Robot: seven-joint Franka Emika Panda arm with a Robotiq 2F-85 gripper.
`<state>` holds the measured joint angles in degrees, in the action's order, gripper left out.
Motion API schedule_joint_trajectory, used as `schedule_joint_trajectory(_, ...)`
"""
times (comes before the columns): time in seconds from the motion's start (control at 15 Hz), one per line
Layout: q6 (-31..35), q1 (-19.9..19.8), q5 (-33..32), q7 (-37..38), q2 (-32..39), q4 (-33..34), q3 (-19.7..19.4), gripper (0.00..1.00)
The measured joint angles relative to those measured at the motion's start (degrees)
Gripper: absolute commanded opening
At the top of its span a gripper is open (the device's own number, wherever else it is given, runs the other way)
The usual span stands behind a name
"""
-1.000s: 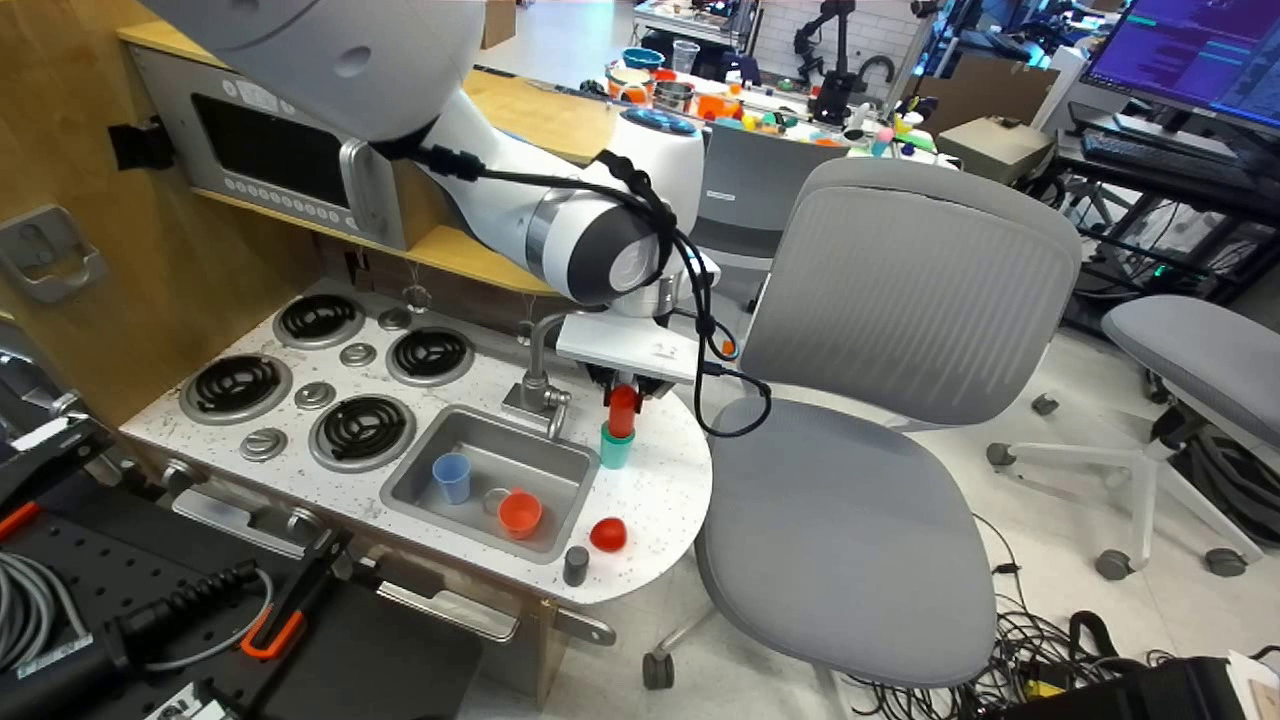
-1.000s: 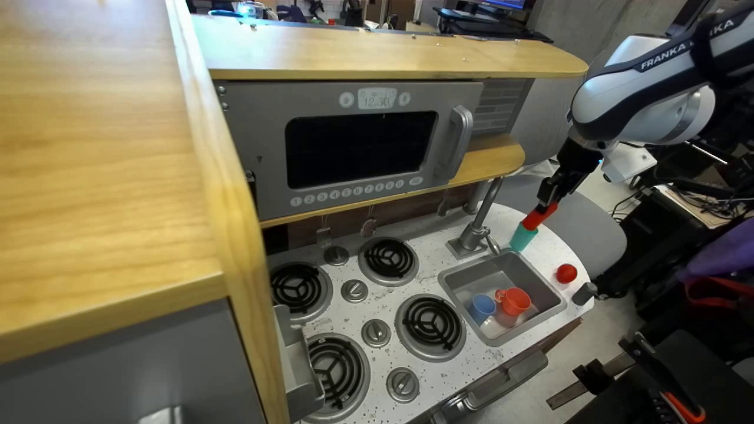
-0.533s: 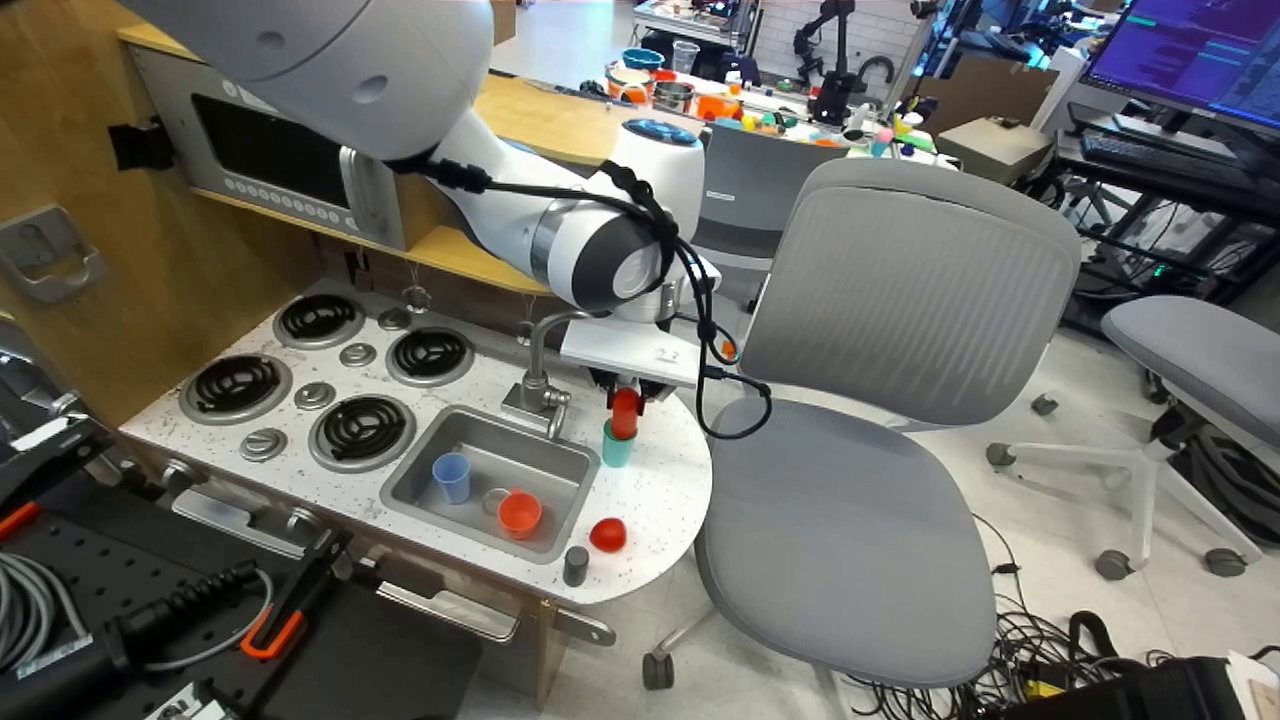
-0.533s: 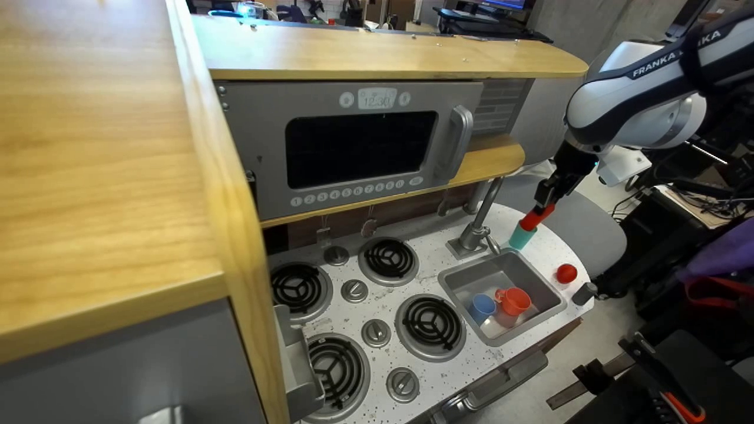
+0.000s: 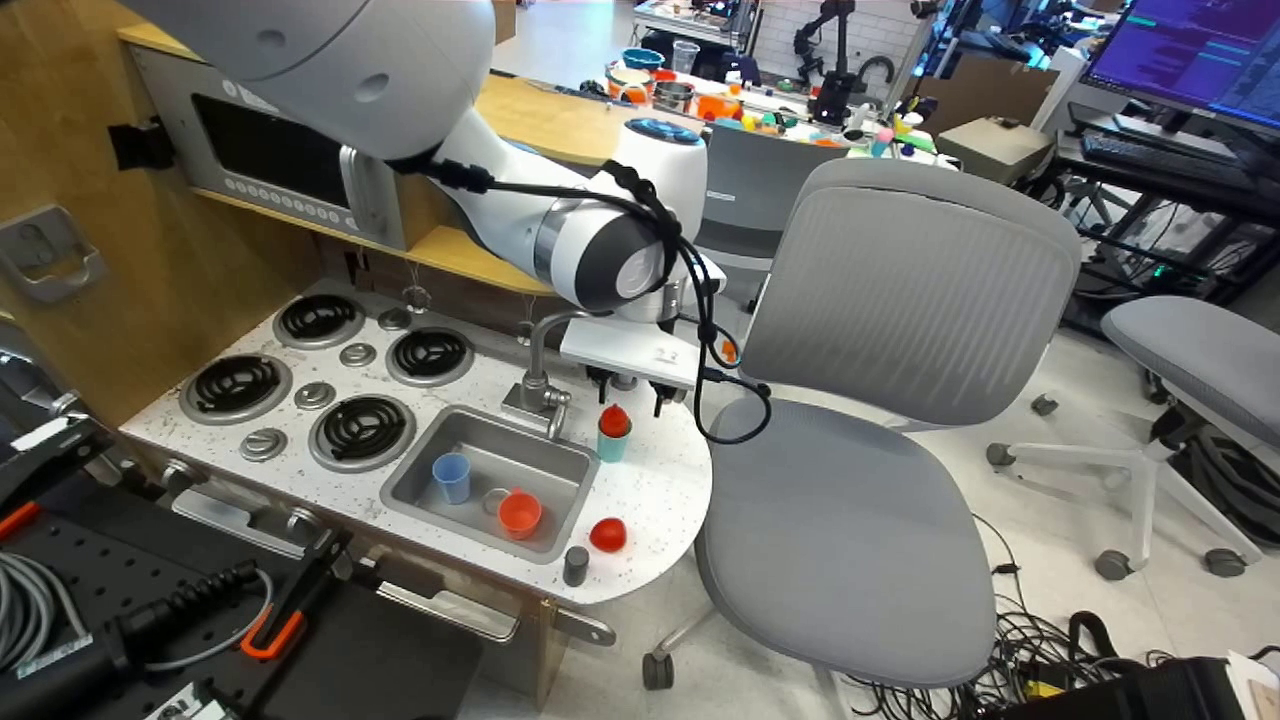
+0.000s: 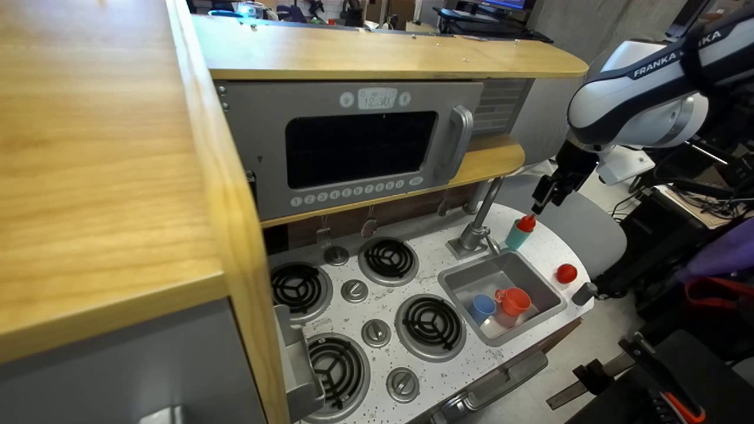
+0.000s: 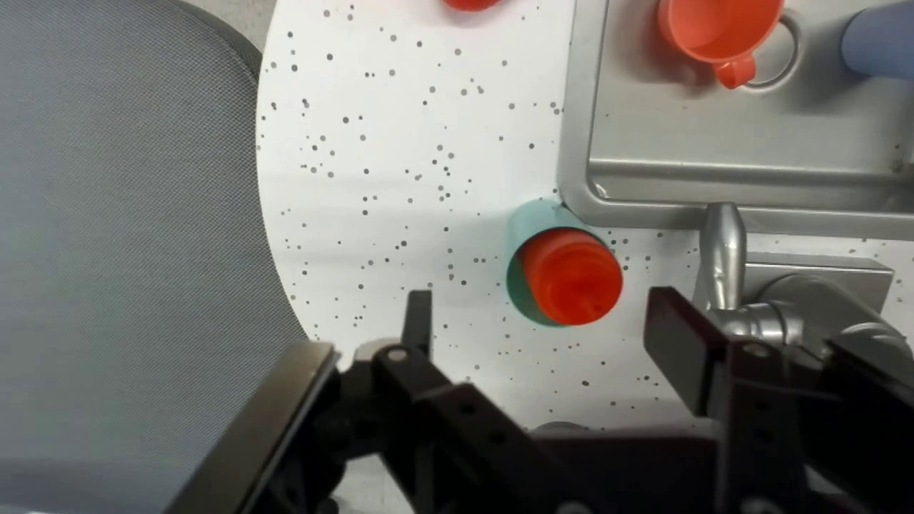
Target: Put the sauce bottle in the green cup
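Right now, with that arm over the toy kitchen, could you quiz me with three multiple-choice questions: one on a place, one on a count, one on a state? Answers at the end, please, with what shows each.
1. Where is the red sauce bottle?
A) On a stove burner
B) In the green cup
C) On the chair

2. How many cups are in the sink?
A) One
B) Four
C) Two

3. How do the jaws stand?
A) Open
B) Shut on the bottle
C) Shut on nothing

1 B: the wrist view shows it inside the cup's rim.
2 C: both exterior views show a blue cup and an orange-red cup there.
3 A: in the wrist view they stand wide apart, neither side touching the bottle.
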<state>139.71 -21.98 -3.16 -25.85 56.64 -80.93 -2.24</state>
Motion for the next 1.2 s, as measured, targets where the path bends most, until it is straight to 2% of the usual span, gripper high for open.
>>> schedule_joint_trajectory(0.4,-0.79,-0.31,0.09,5.38,-1.51,-0.16,-2.99,1.00)
schedule_joint_trajectory(0.73,-2.71,-1.54,-0.15,5.68,-4.22,-3.46,-6.57,1.00)
schedule_joint_trajectory(1.0,-2.27,-2.76,-0.40,3.25,-10.15,-7.89,-8.35,1.00)
schedule_joint_trajectory(1.2,-2.73,-5.39,-0.24,-3.02,-16.91,-13.08,-8.02,1.00)
